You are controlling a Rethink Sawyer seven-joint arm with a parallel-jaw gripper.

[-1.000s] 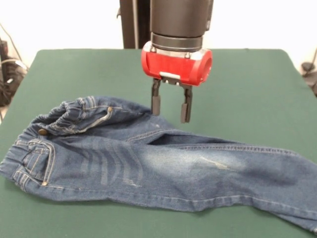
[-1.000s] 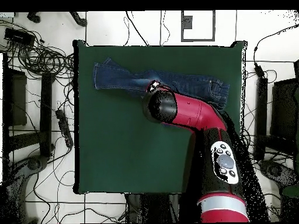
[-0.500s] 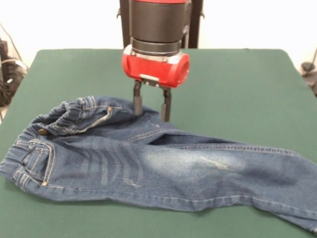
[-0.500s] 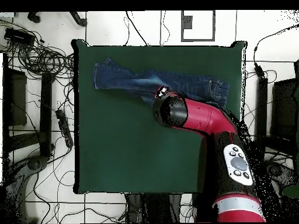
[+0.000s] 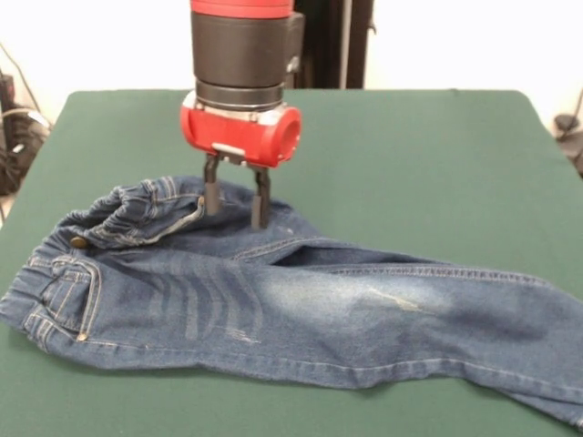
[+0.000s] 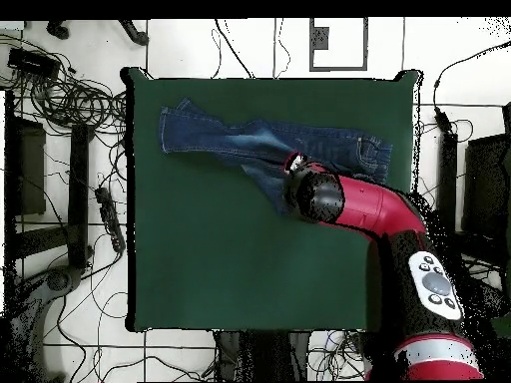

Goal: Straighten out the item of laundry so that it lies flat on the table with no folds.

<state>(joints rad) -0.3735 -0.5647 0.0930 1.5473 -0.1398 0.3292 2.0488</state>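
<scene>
From the left in the front view, the jeans [image 5: 264, 305] lie where they lay a second ago, along the near part of the green table [image 5: 437, 155]: the gathered waistband [image 5: 127, 218] is bunched and raised at the left end, and one leg [image 5: 455, 319] runs off flat to the right edge. A fold line crosses the cloth near the middle, where a second layer of denim sits under the top one. The cloth itself looks unchanged. What has changed is the arm: the gripper [image 5: 235, 205] has travelled leftward across the table from its spot a second ago, when it hung above bare felt just beyond the crotch, and it has come lower. Now its two dark fingers [image 5: 211, 195] stand spread apart, pointing straight down, with their tips at the far edge of the denim just right of the waistband; whether they touch the cloth I cannot tell. Nothing is held between them. In the overhead view, the arm covers this part of the jeans [image 6: 230, 135].
</scene>
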